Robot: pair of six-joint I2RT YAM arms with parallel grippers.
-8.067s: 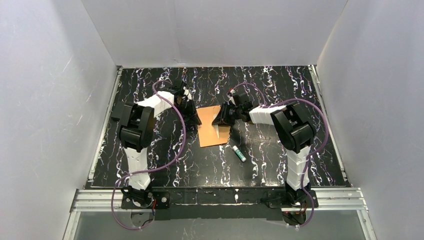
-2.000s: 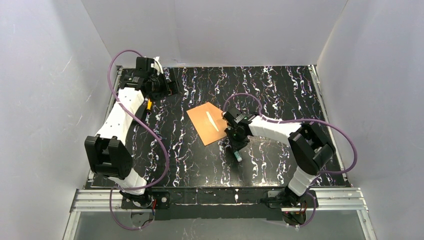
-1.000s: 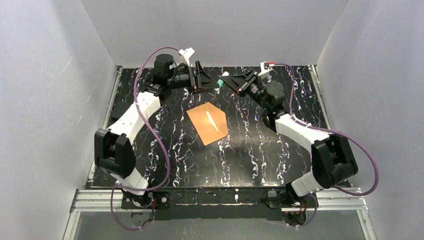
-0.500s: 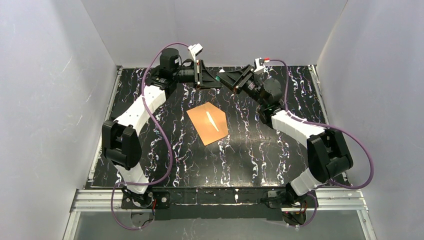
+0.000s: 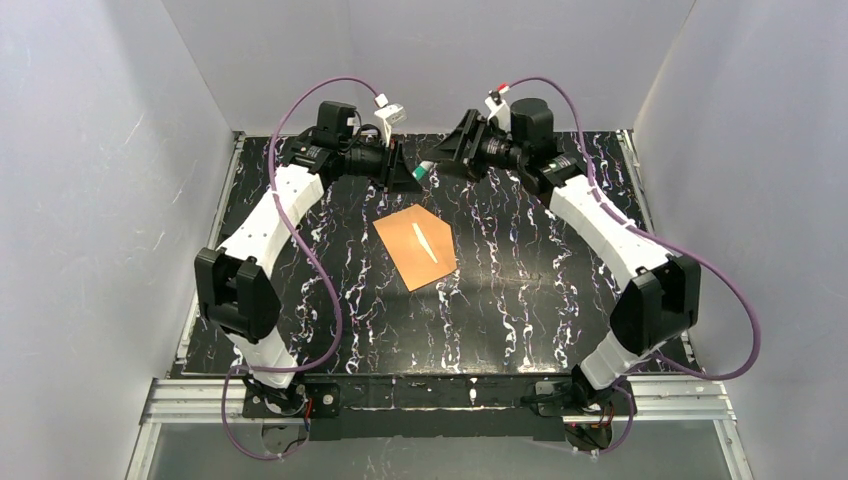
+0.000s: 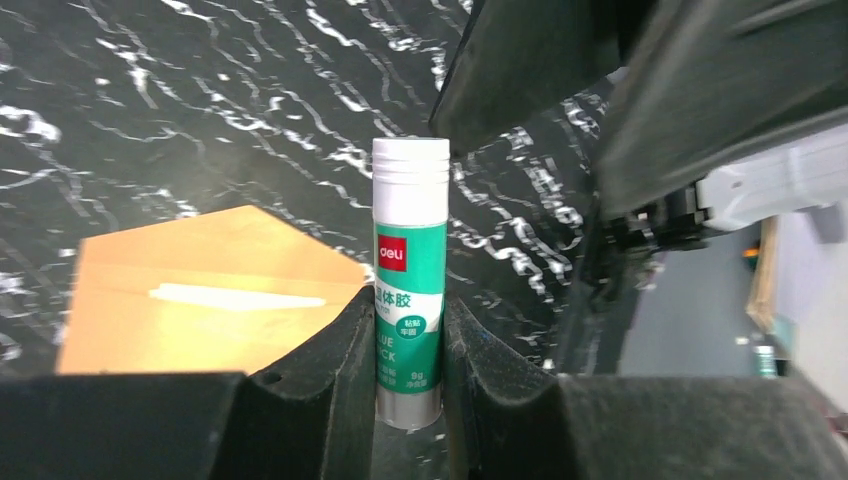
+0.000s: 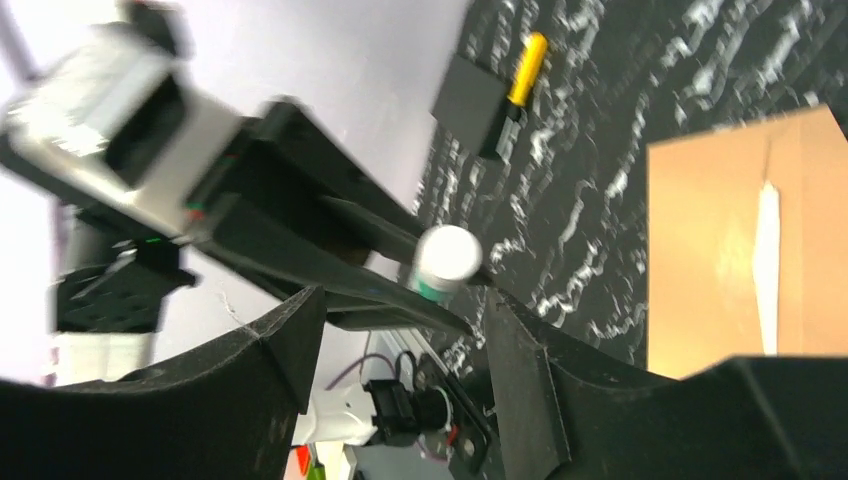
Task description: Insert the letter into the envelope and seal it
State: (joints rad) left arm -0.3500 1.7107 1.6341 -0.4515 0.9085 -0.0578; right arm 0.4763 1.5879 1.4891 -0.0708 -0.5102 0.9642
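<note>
Jaws of left gripper (image 6: pixel 408 302) clamped on lower body of glue stick (image 6: pixel 410 262), held off table, white cap pointing out beyond fingertips toward right gripper (image 7: pixel 400 300). Right gripper: jaws spread wide, nothing held, stick cap just ahead of its fingertips. Envelope (image 5: pixel 415 250) flat on black marbled table (image 5: pixel 540 290), below both grippers and nearer arm bases, pale sliver across its face.

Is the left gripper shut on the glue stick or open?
Shut: left gripper fingers press both sides of the glue stick.
</note>
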